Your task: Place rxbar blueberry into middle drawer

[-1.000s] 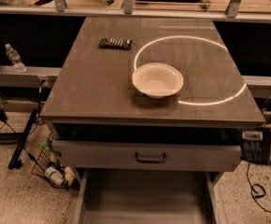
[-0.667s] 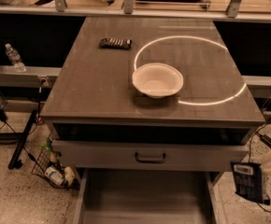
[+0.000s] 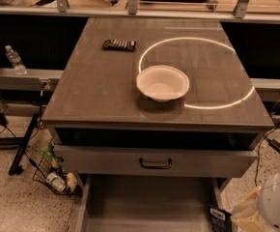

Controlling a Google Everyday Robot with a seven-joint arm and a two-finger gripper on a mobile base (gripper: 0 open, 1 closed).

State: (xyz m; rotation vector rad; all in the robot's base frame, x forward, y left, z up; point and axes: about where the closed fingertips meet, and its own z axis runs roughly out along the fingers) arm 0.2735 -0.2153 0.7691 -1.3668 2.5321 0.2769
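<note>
The rxbar blueberry (image 3: 221, 216), dark blue with a white label patch, hangs at the bottom right, over the right wall of the middle drawer (image 3: 145, 204). That drawer is pulled out, a grey tray with a plain floor and nothing lying on the floor that shows. My gripper (image 3: 235, 216) comes in from the lower right corner with pale yellowish fingers (image 3: 248, 215) and a white rounded wrist. It is shut on the bar and holds it upright at the drawer's right edge.
A drawer front with a black handle (image 3: 155, 163) sits just above, slightly out. On the tabletop (image 3: 91, 91) stand a white bowl (image 3: 162, 82) and a dark brown bar (image 3: 119, 44). A water bottle (image 3: 14, 59) and a wire basket (image 3: 53, 173) are at the left.
My gripper has carried the bar down and to the left, from beside the upper drawer front to the right edge of the open middle drawer.
</note>
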